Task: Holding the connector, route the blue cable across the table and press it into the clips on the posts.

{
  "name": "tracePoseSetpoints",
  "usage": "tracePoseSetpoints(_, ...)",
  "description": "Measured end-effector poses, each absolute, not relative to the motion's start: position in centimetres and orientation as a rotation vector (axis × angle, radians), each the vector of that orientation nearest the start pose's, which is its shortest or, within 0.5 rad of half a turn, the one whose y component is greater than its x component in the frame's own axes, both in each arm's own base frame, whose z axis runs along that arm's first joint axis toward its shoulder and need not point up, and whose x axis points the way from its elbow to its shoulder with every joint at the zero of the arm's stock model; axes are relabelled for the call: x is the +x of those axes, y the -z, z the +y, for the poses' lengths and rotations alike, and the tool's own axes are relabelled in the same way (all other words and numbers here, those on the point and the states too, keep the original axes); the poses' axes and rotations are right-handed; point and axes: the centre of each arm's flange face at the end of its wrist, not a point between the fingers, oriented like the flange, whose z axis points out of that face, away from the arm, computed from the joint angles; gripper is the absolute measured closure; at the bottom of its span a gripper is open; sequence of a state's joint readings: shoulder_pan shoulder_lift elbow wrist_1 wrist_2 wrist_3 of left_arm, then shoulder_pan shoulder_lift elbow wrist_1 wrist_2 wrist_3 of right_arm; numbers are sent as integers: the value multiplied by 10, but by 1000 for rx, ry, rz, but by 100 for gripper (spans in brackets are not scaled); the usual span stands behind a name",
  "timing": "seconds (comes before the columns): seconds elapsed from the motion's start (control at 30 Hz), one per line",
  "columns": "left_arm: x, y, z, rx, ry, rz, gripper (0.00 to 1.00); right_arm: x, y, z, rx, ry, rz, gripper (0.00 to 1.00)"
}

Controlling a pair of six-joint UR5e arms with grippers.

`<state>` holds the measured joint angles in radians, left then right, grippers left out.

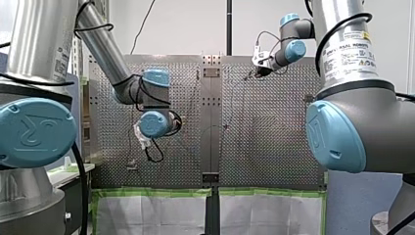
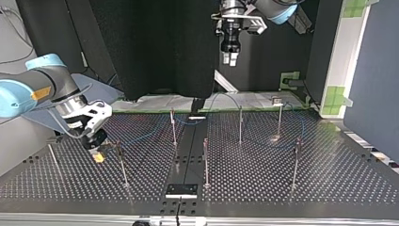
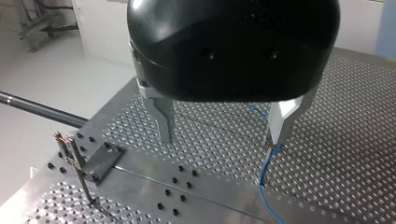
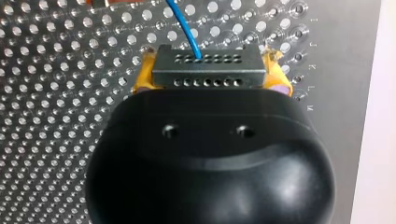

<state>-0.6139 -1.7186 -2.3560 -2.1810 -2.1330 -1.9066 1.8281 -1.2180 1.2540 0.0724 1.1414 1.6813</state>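
My right gripper point(image 4: 210, 70) is shut, its yellow pads point(image 4: 142, 74) clamping a black connector point(image 4: 205, 70) from both sides. The blue cable point(image 4: 184, 25) leaves the connector's far face over the perforated table. In the top view this gripper point(image 2: 98, 153) hangs low at the left, close to a thin post point(image 2: 123, 165), and the blue cable point(image 2: 146, 136) trails across the table past other posts point(image 2: 173, 127). My left gripper point(image 2: 230, 59) hangs high at the back, open and empty. In its wrist view the metal fingers point(image 3: 163, 121) stand wide apart above the blue cable point(image 3: 264, 177).
Several thin posts point(image 2: 240, 125) with clips stand over the table, one point(image 3: 72, 151) beside a small black plate point(image 3: 100, 161). Another black plate point(image 2: 181, 189) lies at the near edge in the top view. A dark curtain point(image 2: 155, 47) hangs behind.
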Motion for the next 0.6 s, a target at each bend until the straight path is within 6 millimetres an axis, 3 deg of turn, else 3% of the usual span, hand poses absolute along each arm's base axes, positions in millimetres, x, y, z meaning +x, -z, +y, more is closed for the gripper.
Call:
tracePoseSetpoints(0.17,266,-163,-277,-219,302,1556,0,327,-438,-553,-2401,2339,1371,100)
tracePoseSetpoints(0.6,265,-162,-275,-218,299,1559,0,327,-438,-553,-2401,2339,1371,100)
